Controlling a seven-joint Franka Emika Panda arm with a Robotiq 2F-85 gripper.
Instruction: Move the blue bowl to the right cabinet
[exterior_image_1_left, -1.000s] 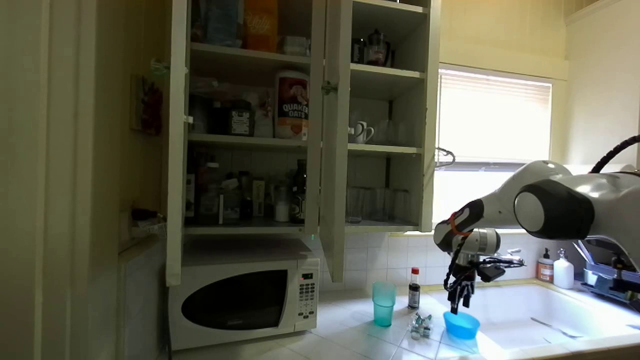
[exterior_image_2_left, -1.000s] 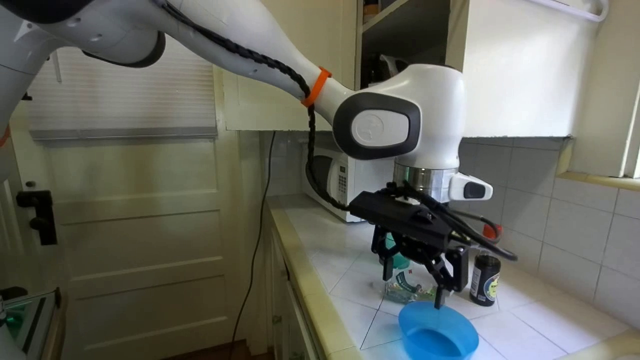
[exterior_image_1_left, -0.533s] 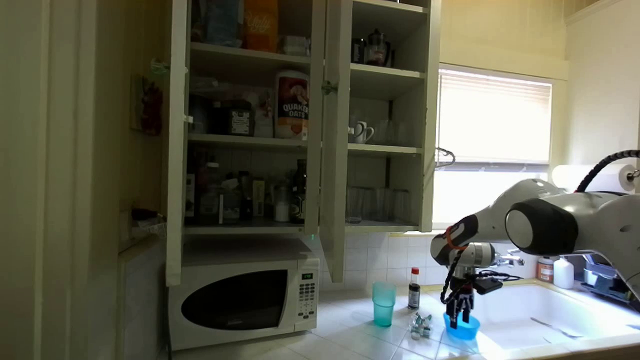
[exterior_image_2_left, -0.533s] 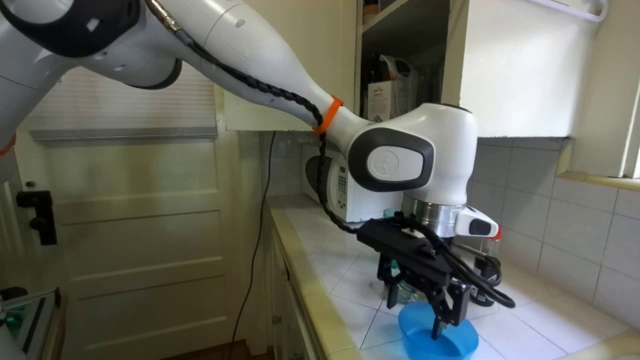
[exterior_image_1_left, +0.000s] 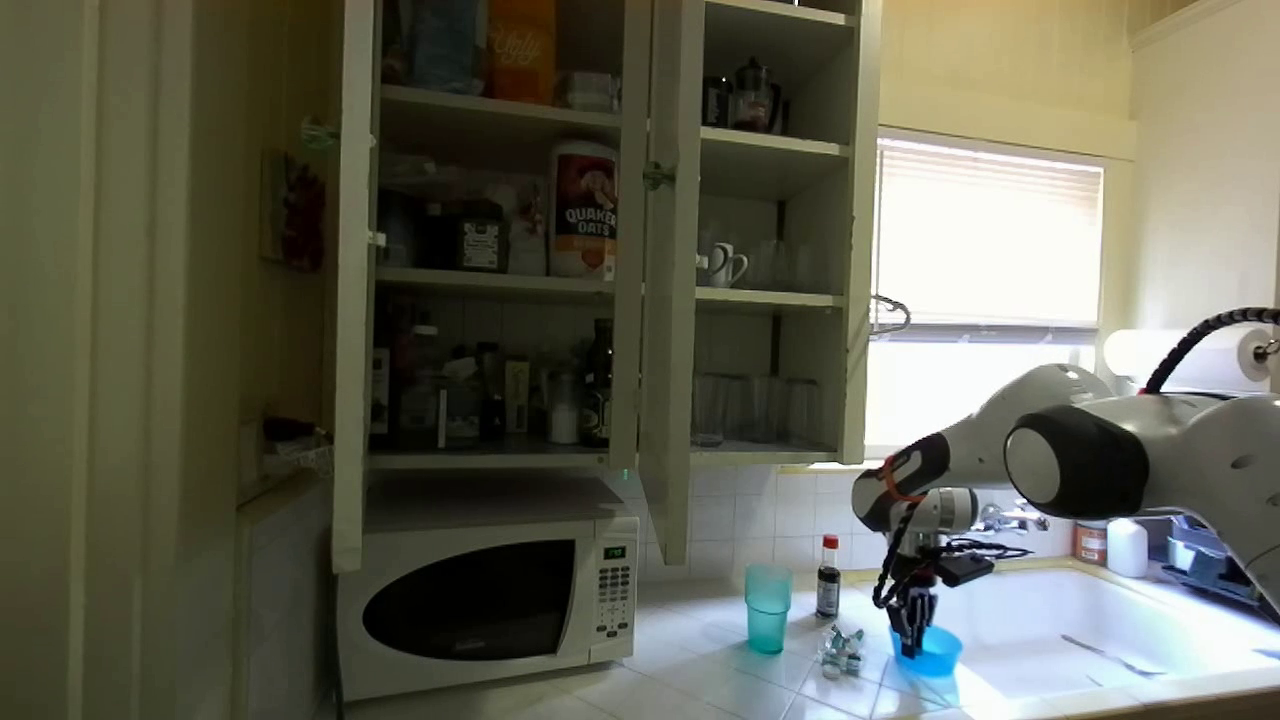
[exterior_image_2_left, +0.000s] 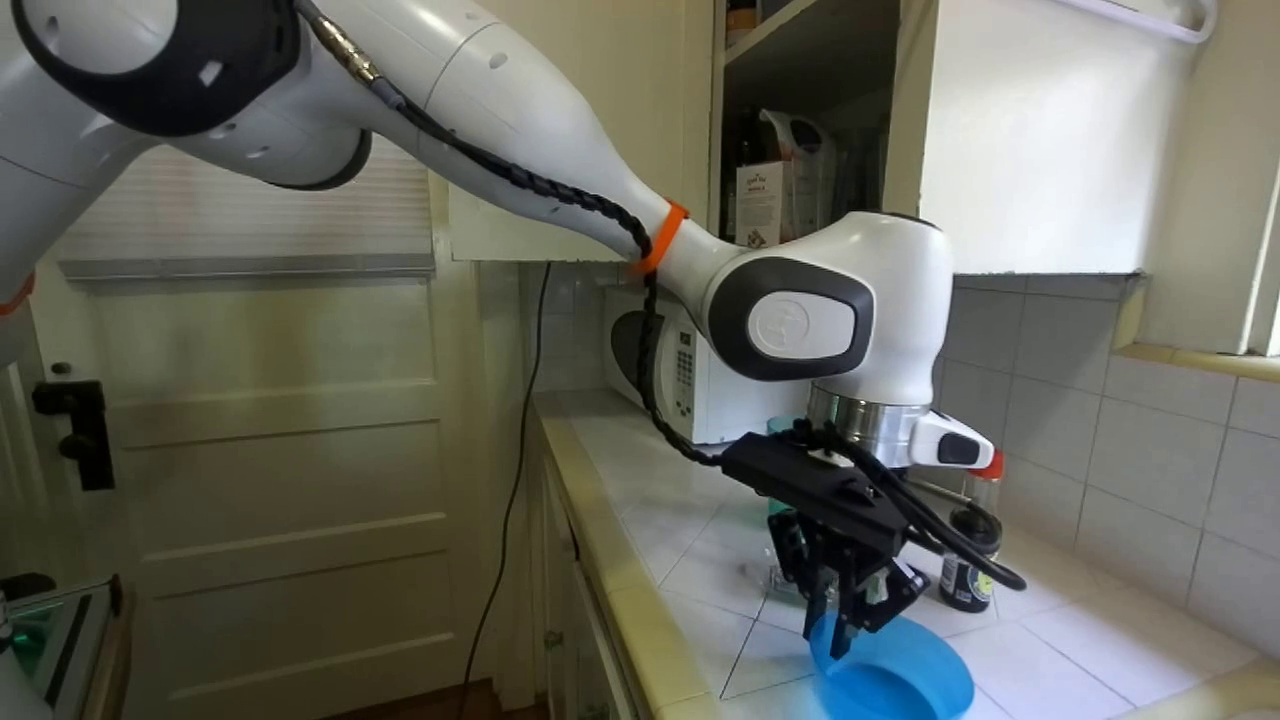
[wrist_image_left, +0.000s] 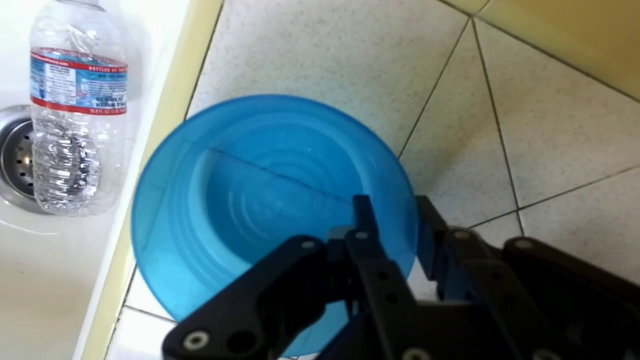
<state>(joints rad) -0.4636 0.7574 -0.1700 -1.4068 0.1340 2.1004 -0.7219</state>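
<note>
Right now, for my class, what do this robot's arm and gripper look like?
The arm is white and rounded, with dark joint covers. A black braided cable runs along it past an orange band. An oval, dark-rimmed panel bears a faint round emblem. Beyond a silver ring, the gripper is black, with jointed fingers and pale screw heads.

In an exterior view, bowl (exterior_image_1_left: 938, 655) is on ctr (exterior_image_1_left: 690, 680) btwn cup (exterior_image_1_left: 768, 608) (L) & sink (exterior_image_1_left: 1040, 600) (R). Microwave (exterior_image_1_left: 490, 600) is L of cup, R cab (exterior_image_1_left: 770, 297) above ctr. Wrist view: btl (wrist_image_left: 79, 125) in sink.
</note>
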